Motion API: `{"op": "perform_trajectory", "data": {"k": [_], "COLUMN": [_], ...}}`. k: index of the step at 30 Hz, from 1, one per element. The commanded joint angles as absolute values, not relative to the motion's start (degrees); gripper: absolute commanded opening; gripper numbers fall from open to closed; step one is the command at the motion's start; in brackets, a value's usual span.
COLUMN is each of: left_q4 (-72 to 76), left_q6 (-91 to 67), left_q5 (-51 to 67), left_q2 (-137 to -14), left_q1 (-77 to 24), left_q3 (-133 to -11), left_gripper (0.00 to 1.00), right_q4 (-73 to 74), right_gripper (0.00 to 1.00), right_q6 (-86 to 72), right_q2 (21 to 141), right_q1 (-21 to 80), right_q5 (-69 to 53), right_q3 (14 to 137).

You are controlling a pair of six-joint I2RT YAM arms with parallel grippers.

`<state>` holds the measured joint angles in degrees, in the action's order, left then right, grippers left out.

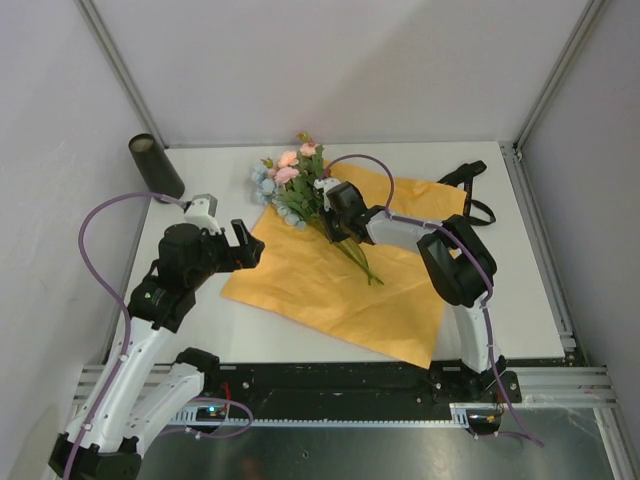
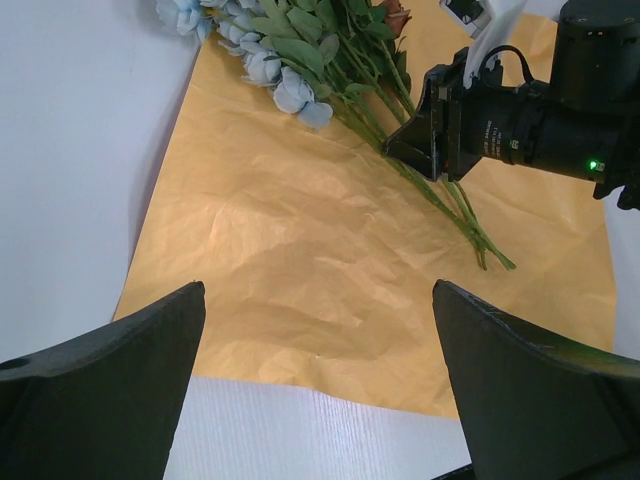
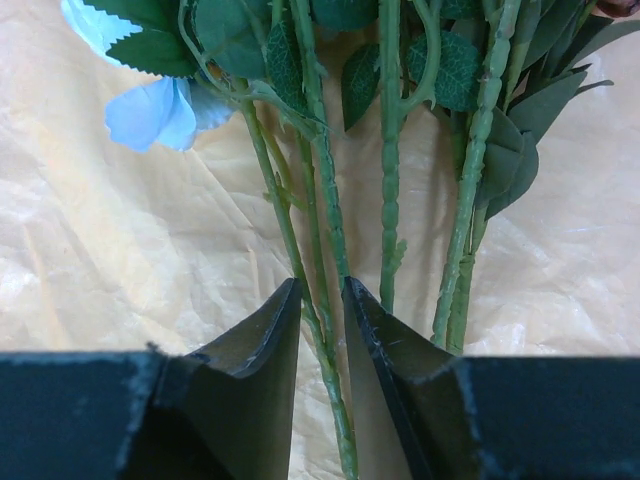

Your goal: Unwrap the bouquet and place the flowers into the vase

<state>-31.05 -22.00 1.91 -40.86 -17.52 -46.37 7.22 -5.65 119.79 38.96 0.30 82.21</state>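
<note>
Orange paper (image 1: 320, 290) lies flat, leaving the flowers (image 1: 295, 185) exposed. The right gripper (image 3: 320, 290) straddles one stem (not yet pinched); the left gripper (image 2: 318, 290) gapes idle. The vase (image 1: 155, 165) waits at ten o'clock.

A paper sheet (image 1: 330, 290) is spread flat across the middle of the bench (image 1: 520, 290). Flowers (image 1: 300, 190) are laid on its far left part, with blooms pointed far left and stems near right. A vase (image 1: 155, 165) is placed at the far left corner and a ribbon (image 1: 470, 185) behind the sheet's right corner. The right hand (image 1: 335, 228) is positioned over the stems, and the left hand (image 1: 250, 243) at the sheet's left edge.
</note>
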Motion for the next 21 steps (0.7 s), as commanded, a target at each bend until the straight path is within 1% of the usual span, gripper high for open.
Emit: {"op": "perform_trajectory", "data": {"k": [1, 9, 17, 21], "left_q4": [-30.3, -30.3, -30.3, -30.3], "left_q6": [-22.1, -22.1, -22.2, -22.2], "left_q5": [3.1, 3.5, 3.8, 3.8], "left_q2": [-40.8, -40.9, -40.9, -40.7], "left_q1": [-16.7, -16.3, -16.2, -16.0], "left_q3": [-46.5, -46.5, -46.5, -46.5], "left_gripper": [1.00, 1.00, 1.00, 1.00], "right_q4": [8.4, 8.8, 10.5, 11.3], "right_gripper": [0.29, 0.28, 0.28, 0.29], "right_q6": [-4.5, -4.6, -5.2, -5.1], "right_q2": [121.1, 119.6, 113.8, 112.9], "right_q1": [39.6, 39.7, 39.7, 39.3], "right_q5": [3.5, 4.0, 2.5, 2.6], "right_q3": [84.4, 84.5, 84.3, 84.3]}}
